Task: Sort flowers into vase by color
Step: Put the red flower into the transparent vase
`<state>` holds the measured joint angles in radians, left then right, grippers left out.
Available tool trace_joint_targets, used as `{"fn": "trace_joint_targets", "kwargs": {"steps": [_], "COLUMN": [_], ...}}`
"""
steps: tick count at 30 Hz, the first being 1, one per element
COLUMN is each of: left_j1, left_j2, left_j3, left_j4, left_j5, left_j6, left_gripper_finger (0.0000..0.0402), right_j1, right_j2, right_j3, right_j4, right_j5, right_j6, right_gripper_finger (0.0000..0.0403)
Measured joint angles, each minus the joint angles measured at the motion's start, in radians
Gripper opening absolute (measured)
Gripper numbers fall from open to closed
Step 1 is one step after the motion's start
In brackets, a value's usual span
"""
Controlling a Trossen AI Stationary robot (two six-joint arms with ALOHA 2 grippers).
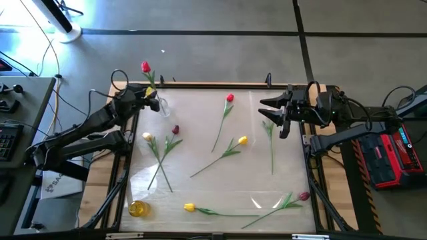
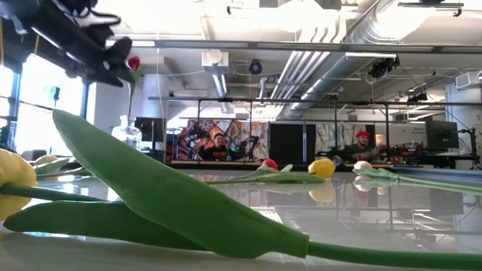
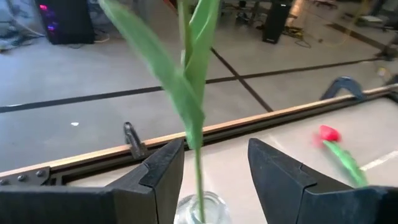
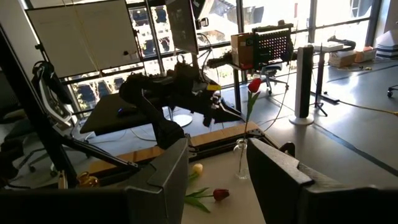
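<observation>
**Red tulip standing in the clear vase, my left fingers spread around its stem**

The red tulip (image 1: 145, 67) is standing upright in the small clear vase (image 1: 162, 105) at the upper left of the bench (image 1: 200, 193) in the high view, its head leaning out past the bench's far edge. My left fingers (image 3: 163, 169) are sitting parted on either side of its green stem just above the vase mouth, and I am not pinching it; the stem is passing freely through the gap.

The other flowers are lying flat on the bench. A second red tulip (image 1: 229, 99) is resting at upper centre, a dark maroon tulip (image 1: 175, 130) and a cream-white tulip (image 1: 147, 137) are crossing stems at centre left, and a yellow tulip (image 1: 242, 141) is lying mid-frame. Along the lower edge another yellow tulip (image 1: 189, 207) and a maroon tulip (image 1: 304, 197) are lying with stems nearly meeting. A small amber vase (image 1: 137, 209) is standing in the lower left corner.

My right fingers (image 4: 177, 163) are hanging wide and empty at the upper right of the bench, above a green stem (image 1: 271, 150) lying there.
</observation>
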<state>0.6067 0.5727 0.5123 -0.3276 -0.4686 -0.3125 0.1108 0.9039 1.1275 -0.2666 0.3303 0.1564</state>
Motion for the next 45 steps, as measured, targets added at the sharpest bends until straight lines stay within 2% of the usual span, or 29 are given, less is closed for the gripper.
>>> {"fn": "trace_joint_targets", "kwargs": {"steps": [7,12,16,25,31,37,45], "left_j1": [-0.030,-0.087,-0.151,-0.271,-0.295,-0.338,-0.372], "left_j2": [-0.060,-0.060,-0.033,0.122,0.301,0.459,0.492], "left_j3": [0.136,0.180,0.192,0.252,0.317,0.372,0.381], "left_j4": [-0.123,-0.085,-0.001,0.123,0.199,0.360,0.521], "left_j5": [0.138,0.298,0.360,0.381,0.414,0.464,0.425], "left_j6": [-0.019,-0.053,-0.077,0.016,0.107,0.086,0.062], "left_gripper_finger": [0.0168,0.0168,0.0168,0.0168,0.0168,0.0168,0.0168], "right_j1": [0.000,0.000,0.000,0.000,0.000,0.000,0.000], "right_j2": [0.000,0.000,0.000,0.000,0.000,0.000,0.000], "right_j3": [0.000,0.000,0.000,0.000,0.000,0.000,0.000], "right_j4": [0.000,0.000,0.000,0.000,0.000,0.000,0.000], "right_j5": [0.000,0.000,0.000,0.000,0.000,0.000,0.000], "right_j6": [0.000,0.000,0.000,0.000,0.000,0.000,0.000], "right_gripper_finger": [0.0153,0.0153,0.0153,0.0153,0.0153,0.0153,0.0153]}}
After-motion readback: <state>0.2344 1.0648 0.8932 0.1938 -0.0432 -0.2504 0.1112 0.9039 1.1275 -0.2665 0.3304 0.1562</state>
